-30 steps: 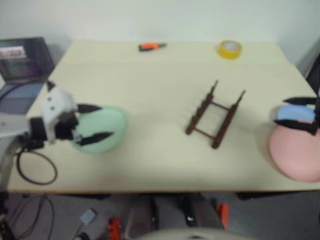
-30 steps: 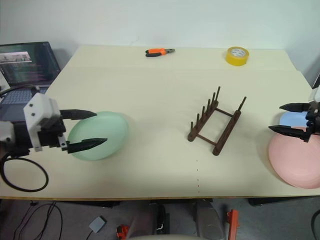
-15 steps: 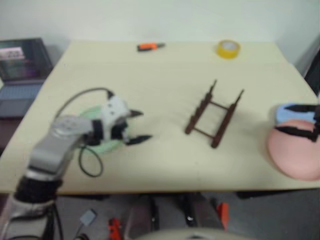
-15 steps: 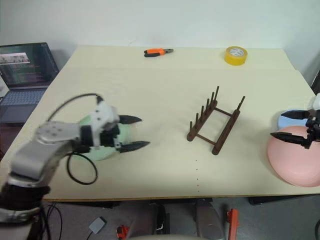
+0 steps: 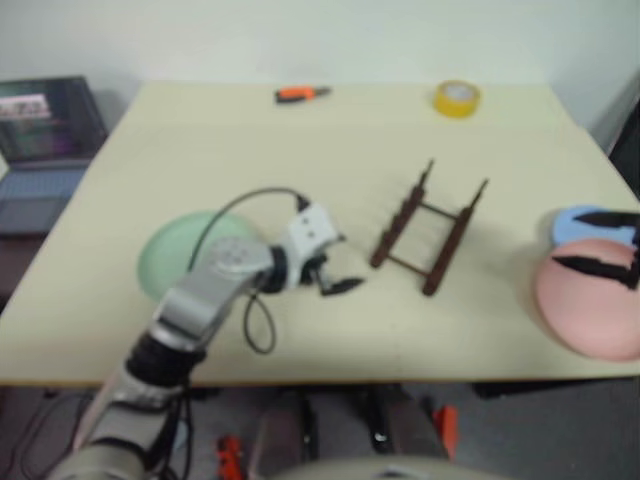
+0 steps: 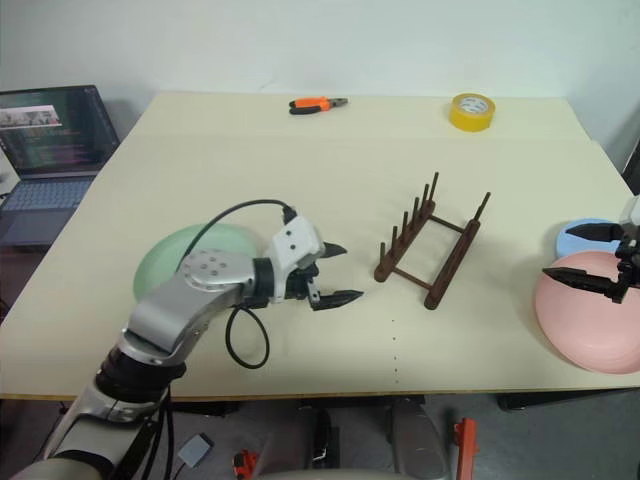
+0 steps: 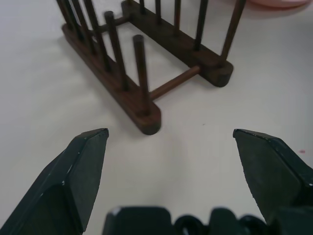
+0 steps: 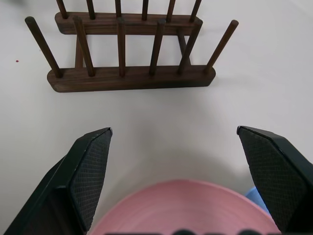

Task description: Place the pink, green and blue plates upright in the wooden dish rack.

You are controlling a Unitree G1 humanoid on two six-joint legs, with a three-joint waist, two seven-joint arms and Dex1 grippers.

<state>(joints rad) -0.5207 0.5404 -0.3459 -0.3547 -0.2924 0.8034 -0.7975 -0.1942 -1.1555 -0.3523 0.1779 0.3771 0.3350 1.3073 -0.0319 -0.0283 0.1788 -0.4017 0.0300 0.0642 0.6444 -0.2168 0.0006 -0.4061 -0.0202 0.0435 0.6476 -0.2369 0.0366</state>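
Pegs of the wooden dish rack (image 6: 432, 251) are standing bare, with no plate slotted between its two dark brown rails; the rack is sitting right of the middle of the pale table (image 6: 330, 170), angled so its rails are running away from the front edge. All three plates are lying flat on the tabletop. The green plate (image 6: 172, 258) is resting on the left part of the table, partly covered by the left arm reaching across it. The pink plate (image 6: 592, 328) is lying at the right edge, and the blue plate (image 6: 582, 238) is peeking out just behind it, touching or overlapping it; which one I cannot tell.

The left gripper (image 6: 333, 272) is hovering over bare table between the green plate and the rack, its jaws spread wide and grasping nothing, pointing toward the rack's near end. The right gripper (image 6: 590, 255) is hanging over the pink and blue plates, jaws likewise released and empty.

A yellow tape roll (image 6: 472, 111) and orange-handled pliers (image 6: 318, 103) are lying near the far edge, well apart from the rack. A laptop (image 6: 50, 140) is standing open beside the table's left side. Nothing is lying between the left gripper and the rack.

The plates are looking plain, round and matte.
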